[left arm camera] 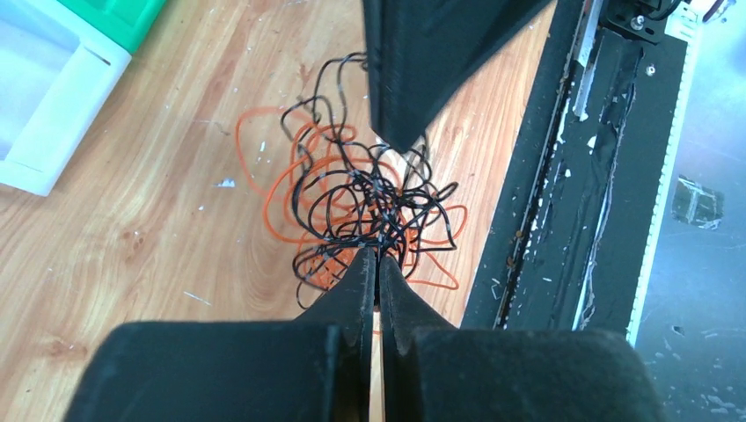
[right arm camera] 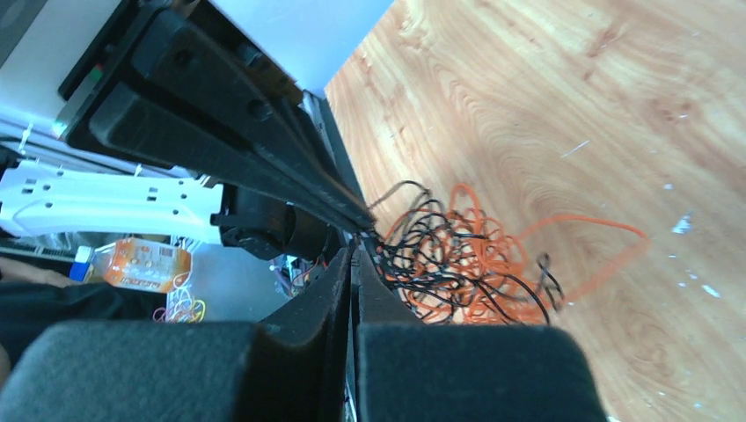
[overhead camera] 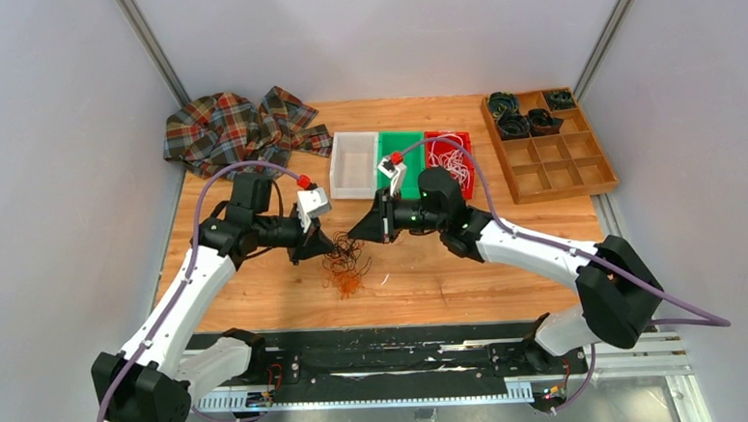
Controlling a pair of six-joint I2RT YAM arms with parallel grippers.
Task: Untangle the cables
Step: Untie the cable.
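Observation:
A tangle of thin black and copper-orange cables (overhead camera: 346,266) hangs in the air over mid-table between my two grippers. It also shows in the left wrist view (left arm camera: 369,202) and the right wrist view (right arm camera: 457,255). My left gripper (overhead camera: 326,244) is shut, its tips (left arm camera: 378,255) pinching black strands at the near side of the knot. My right gripper (overhead camera: 357,233) is shut too, its tips (right arm camera: 354,246) on black strands at the tangle's edge. The two gripper tips almost meet above the tangle. More white cables (overhead camera: 453,160) lie in the red bin.
A white bin (overhead camera: 353,164), a green bin (overhead camera: 407,143) and a red bin (overhead camera: 434,138) stand behind the grippers. A wooden compartment tray (overhead camera: 551,163) with dark coiled rolls is at the back right. A plaid cloth (overhead camera: 240,129) lies back left. A black rail (left arm camera: 563,202) runs along the table's near edge.

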